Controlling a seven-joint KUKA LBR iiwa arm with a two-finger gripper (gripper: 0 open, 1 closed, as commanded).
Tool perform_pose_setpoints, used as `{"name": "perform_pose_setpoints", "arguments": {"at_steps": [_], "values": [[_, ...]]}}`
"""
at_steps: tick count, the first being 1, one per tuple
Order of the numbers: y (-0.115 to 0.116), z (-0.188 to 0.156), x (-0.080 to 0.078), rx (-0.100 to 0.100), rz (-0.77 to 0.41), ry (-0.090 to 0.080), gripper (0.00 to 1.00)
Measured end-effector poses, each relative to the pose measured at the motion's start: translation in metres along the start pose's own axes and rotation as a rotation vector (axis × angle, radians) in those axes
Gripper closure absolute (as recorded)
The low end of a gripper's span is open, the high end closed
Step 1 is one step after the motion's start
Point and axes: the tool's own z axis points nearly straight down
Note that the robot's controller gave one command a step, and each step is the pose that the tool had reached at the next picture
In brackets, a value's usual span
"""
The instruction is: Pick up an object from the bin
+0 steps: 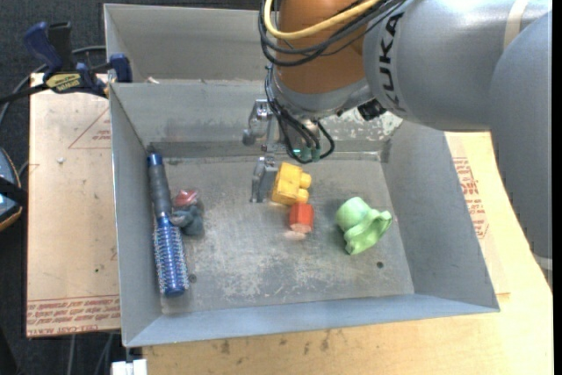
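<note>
Yellow plastic block, the chunky studded kind, is the thing your claw is closest to right now. It's sitting on the floor of the grey metal bin, around the middle and a bit toward the back wall.

Your gripper is hanging low just beside the block, on its left as the camera sees it. It's close enough that it may be touching the block's side, but you're not getting a clean look at that. Same story with the claw itself: whether it's spread or pressed together, I honestly can't tell, because the big orange wrist cover is looming right over it. The block is looking like it's resting flat on the floor, so don't count it as held.

Working outward from the block:

- A small orange-red cylinder is lying just in front of it, so near that the two may be touching.
- A light green toy figure is sitting to the block's right and a little forward, near the cylinder but apart from it.
- A blue hairbrush is lying well off to the block's left, lengthwise along the left wall, with its bristle end pointing toward the front.
- A small grey and red lump is resting right against the hairbrush, on the side facing the block.
</note>
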Motion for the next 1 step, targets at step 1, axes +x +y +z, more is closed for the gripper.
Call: {"name": "perform_pose_setpoints", "arguments": {"at_steps": [1], "values": [[0.1003, 0.0743, 0.0801, -0.001, -0.244, 0.000, 0.00]]}}
